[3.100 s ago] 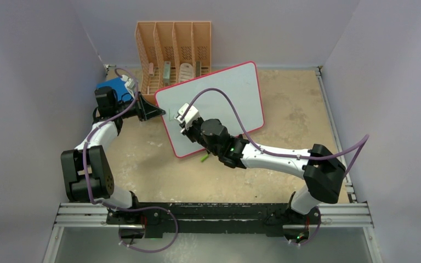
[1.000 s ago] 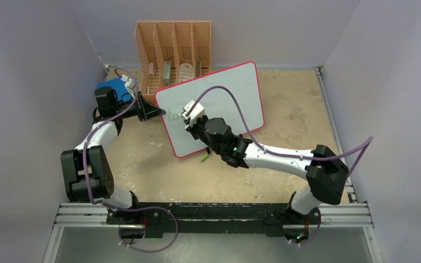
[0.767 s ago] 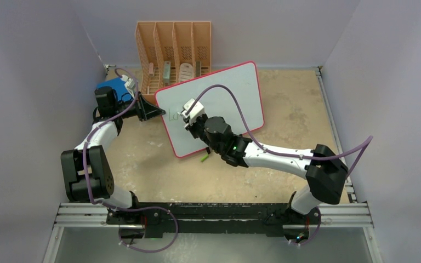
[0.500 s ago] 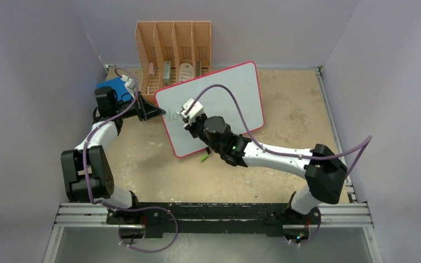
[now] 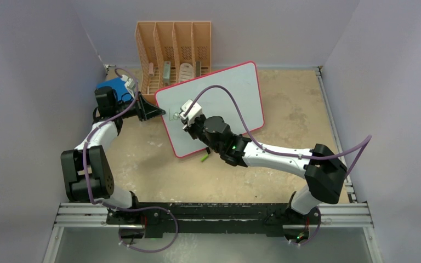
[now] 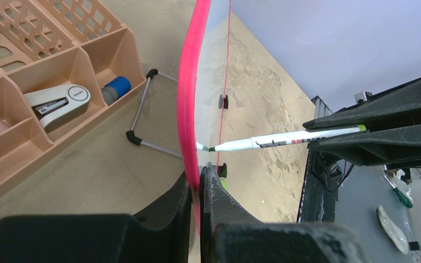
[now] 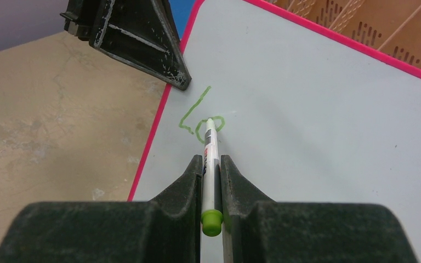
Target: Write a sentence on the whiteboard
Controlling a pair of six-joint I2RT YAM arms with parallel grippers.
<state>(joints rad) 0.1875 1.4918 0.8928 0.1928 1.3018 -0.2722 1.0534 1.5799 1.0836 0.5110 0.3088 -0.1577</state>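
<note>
Two arms share one job on the sandy table (image 5: pixel 296 109). The whiteboard (image 5: pixel 235 93) is propped tilted at about 12 o'clock from the table's middle, just in front of the orange rack (image 5: pixel 174 49). The left gripper (image 6: pixel 200 176) pinches its 9 o'clock rim, fingers narrow on the red edge. The right gripper (image 7: pixel 212 164) clamps a green-ended marker (image 7: pixel 210 147), whose tip meets the board near its 10 o'clock corner. The sentence (image 7: pixel 194 105) so far shows only an "L" and a small loop. I judge the stroke needs light, even pressure, travel toward 3 o'clock, and a firm hold on the rim so the board does not rock. From above, the right gripper leaves most of the writing in view.
</note>
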